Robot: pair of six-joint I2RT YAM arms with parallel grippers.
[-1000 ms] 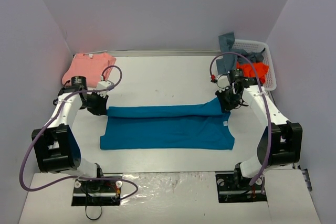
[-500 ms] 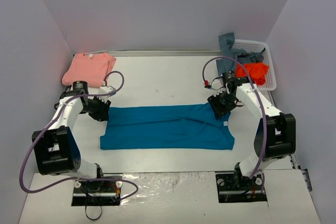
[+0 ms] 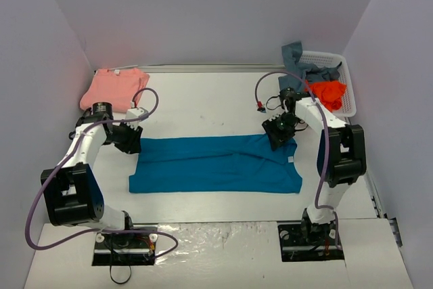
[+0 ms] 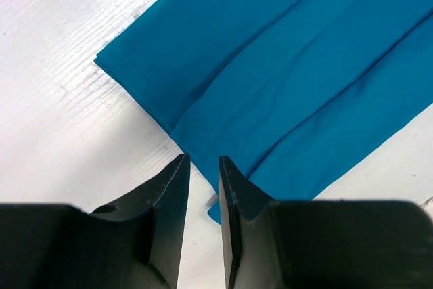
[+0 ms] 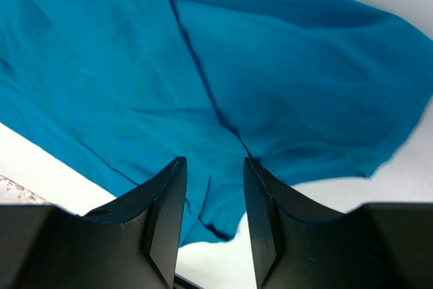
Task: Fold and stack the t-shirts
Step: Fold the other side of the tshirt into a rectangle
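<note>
Your left end effector [image 4: 203, 160] hangs over the left end of the teal-blue soft cloth t-shirt [image 3: 216, 164]. Its fingers are only a little apart, with nothing between them. The right end effector [image 5: 213, 162] is released too, above the collar end. The shirt lies flat on the white worktop [image 3: 203, 106], its far side folded lengthwise, I think to make it narrow. The salmon-pink folded t-shirt [image 3: 114, 88] lies far left, probably as the stack base.

Basket [image 3: 349, 93]: white plastic lattice, you've got it at the table's far right corner.
Table [image 3: 203, 103]: white top, spread before you.
Walls [image 3: 203, 11]: pale lilac, three sides.
</note>
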